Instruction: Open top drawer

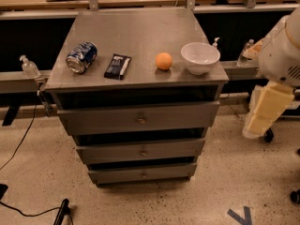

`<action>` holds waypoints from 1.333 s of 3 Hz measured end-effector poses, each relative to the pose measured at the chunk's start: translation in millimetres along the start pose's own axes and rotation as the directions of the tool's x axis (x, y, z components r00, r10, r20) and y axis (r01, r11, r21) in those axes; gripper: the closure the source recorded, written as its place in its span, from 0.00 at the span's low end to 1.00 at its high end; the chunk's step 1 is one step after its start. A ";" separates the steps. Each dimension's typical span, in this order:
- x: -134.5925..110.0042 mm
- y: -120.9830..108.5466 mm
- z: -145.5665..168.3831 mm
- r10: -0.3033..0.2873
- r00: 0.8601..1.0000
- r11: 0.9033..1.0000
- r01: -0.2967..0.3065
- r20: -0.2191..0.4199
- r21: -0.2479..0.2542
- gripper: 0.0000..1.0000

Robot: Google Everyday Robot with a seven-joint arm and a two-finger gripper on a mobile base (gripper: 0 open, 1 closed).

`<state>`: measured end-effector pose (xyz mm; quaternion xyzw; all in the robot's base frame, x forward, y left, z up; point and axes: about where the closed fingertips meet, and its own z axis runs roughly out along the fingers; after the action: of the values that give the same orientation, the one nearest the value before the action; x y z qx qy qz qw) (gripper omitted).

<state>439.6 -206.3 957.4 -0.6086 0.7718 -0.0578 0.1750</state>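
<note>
The top drawer (103, 120) is the tallest and widest of three grey metal fronts on the cabinet, with a small brassy knob (141, 120) at its centre. A dark gap shows above it, under the cabinet top. Two shorter drawer fronts (140, 151) (140, 174) sit below it. My white and cream arm (268, 109) hangs at the right edge, right of the cabinet and apart from it. My gripper is in view.
On the cabinet top (136, 32) lie a blue can (81, 57) on its side, a black packet (117, 66), an orange (163, 61) and a white bowl (200, 57). Workbenches stand behind. Cables (18, 144) lie on the floor at left.
</note>
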 end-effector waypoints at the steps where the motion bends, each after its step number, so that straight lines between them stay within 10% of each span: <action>1: -20.5 27.0 7.2 -0.026 0.998 0.990 0.034 -0.062 0.137 0.00; 3: -34.9 40.4 40.6 -0.065 0.996 0.986 0.074 -0.062 0.146 0.00; 4: -47.1 43.1 83.0 -0.111 0.993 0.990 0.108 0.035 0.086 0.00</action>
<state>437.6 -139.9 876.5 -0.6432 0.7304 -0.0876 0.2122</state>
